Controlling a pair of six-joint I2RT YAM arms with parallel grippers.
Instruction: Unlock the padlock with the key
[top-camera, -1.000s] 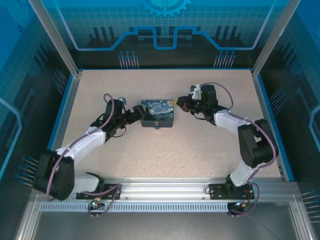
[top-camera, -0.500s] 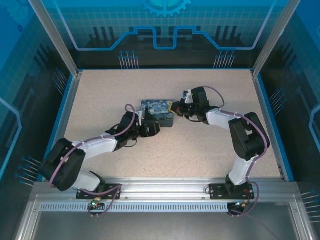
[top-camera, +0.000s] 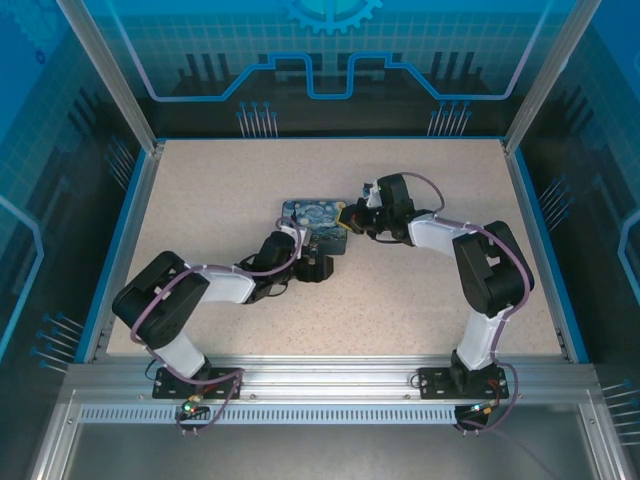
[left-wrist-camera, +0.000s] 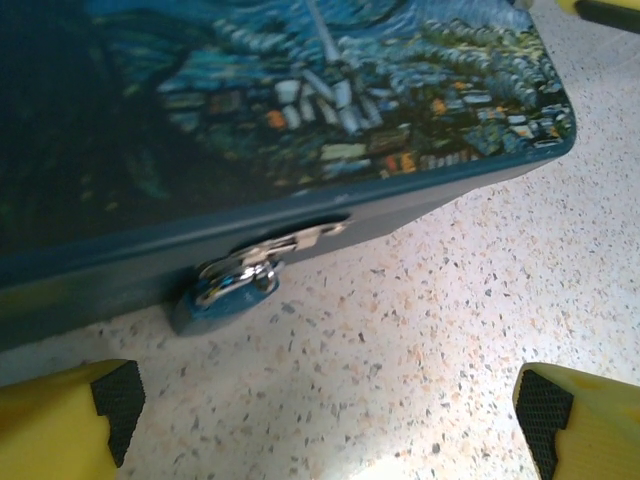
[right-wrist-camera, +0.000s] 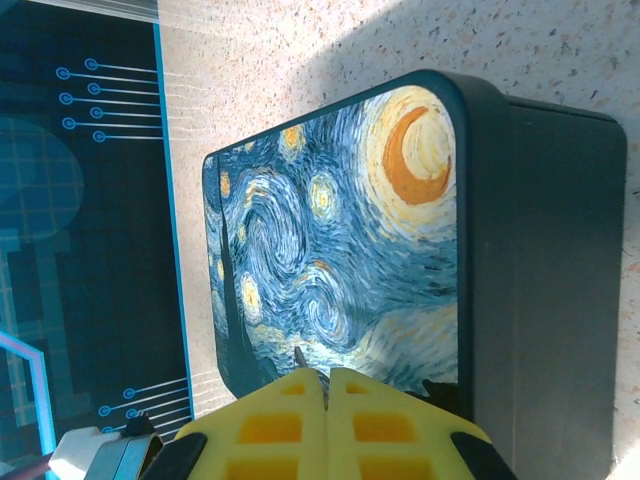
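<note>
Mid-table (top-camera: 420, 300) the tin (top-camera: 312, 213) is the one solid block. The padlock (left-wrist-camera: 225, 297) hangs at its front wall, touching the surface. Bare speckled top lies before it, between the spread fingers of the left gripper (left-wrist-camera: 330, 410). The right gripper (right-wrist-camera: 327, 398), fingers pressed together, crowds the tin's right end. Outer table stands open.

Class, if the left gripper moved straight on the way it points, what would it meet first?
Probably the tin's front wall, just right of the padlock latched there; depth is hard to judge.
</note>
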